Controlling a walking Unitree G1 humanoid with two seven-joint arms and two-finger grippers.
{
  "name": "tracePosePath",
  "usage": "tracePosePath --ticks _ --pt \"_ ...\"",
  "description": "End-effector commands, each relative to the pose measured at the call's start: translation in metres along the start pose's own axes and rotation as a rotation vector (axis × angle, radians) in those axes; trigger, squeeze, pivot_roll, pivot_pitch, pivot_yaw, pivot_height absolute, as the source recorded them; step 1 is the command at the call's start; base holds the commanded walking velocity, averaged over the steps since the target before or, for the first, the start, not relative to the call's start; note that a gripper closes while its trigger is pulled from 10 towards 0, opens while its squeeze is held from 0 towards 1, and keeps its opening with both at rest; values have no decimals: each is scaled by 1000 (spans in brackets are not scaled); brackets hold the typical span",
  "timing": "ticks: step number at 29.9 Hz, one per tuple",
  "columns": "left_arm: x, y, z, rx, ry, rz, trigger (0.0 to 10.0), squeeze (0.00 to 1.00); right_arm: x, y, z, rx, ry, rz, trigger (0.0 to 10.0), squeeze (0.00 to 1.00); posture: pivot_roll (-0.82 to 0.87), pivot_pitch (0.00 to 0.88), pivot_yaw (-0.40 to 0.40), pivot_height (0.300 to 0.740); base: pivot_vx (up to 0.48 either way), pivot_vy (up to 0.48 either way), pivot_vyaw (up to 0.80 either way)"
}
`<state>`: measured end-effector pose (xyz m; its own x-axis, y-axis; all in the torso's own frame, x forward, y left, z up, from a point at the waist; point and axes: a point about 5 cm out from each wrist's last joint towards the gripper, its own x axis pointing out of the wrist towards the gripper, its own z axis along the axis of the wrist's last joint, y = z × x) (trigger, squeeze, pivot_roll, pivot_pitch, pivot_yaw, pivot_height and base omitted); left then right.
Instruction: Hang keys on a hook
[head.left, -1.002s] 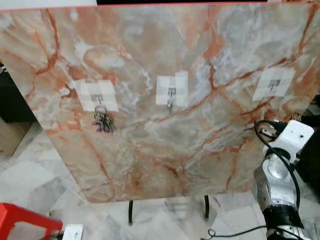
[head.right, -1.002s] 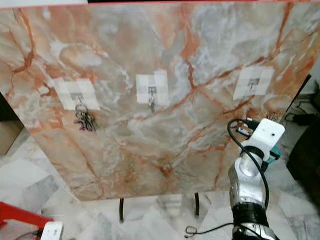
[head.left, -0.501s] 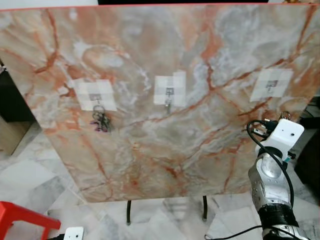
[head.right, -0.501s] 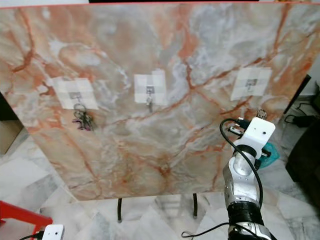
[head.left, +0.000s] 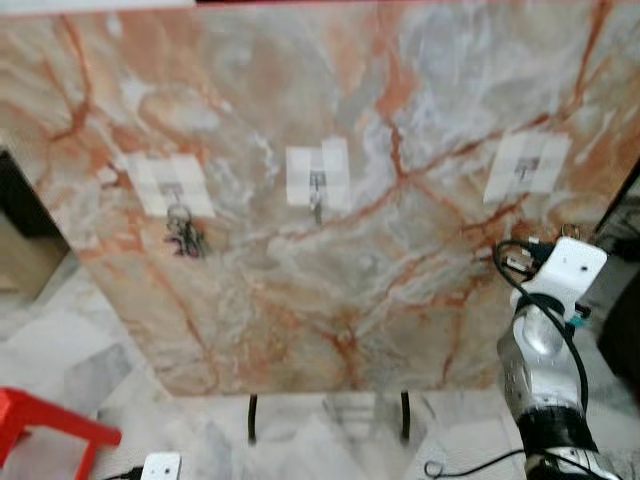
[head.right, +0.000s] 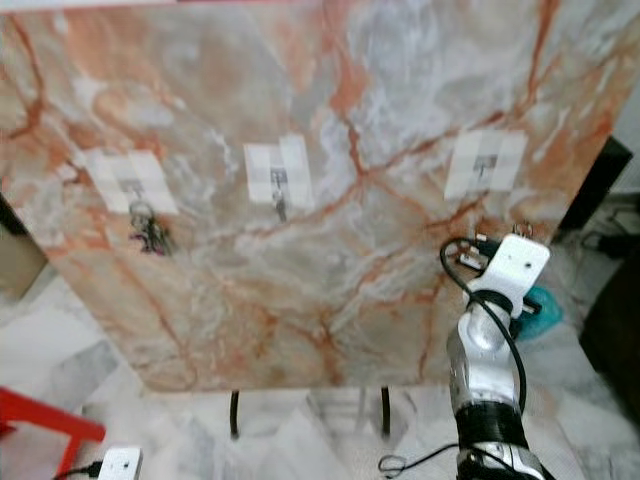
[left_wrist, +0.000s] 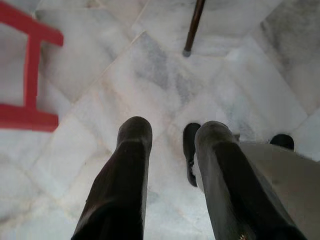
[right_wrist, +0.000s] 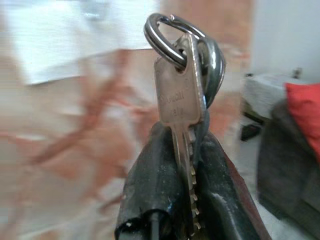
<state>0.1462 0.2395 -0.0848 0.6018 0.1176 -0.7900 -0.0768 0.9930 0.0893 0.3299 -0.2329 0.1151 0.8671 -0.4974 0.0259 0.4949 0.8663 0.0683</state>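
Our right arm (head.right: 487, 360) is raised upright, and our right gripper (right_wrist: 172, 150) has its 2 fingers clamped together. Our left gripper (left_wrist: 170, 145) hangs pointing down, fingers parted.

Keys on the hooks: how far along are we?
Done: one dark key bunch already hangs on the left hook. In hand: the right gripper is shut on a silver key on a steel ring, raised below the bare right hook. Left: lift and loop the ring over that hook. The left gripper hangs open over the marble floor.
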Motion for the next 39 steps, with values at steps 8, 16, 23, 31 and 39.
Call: tracePosePath --ticks 8,16,23,31,39 --pt "1 2 6 14 -19 -1 10000 0 2 5 2 9 10 10 10000 0 -3 0 -25 740 0 0 0" --pt "2 -2 8 25 -34 -11 10000 0 5 3 4 13 8 -4 10000 0 -6 0 -26 740 0 0 0" --pt "1 -4 6 32 -34 -16 10000 0 10 6 10 25 -1 -19 10000 0 -4 0 -29 740 0 0 0" --pt "1 -6 5 36 -34 -28 10000 0 7 7 8 23 -2 -47 10000 0 -2 0 -32 740 0 0 0" --pt "1 -7 4 47 -33 -28 10000 0 2 12 9 63 -24 -16 10000 0 -3 0 -33 740 0 0 -310"
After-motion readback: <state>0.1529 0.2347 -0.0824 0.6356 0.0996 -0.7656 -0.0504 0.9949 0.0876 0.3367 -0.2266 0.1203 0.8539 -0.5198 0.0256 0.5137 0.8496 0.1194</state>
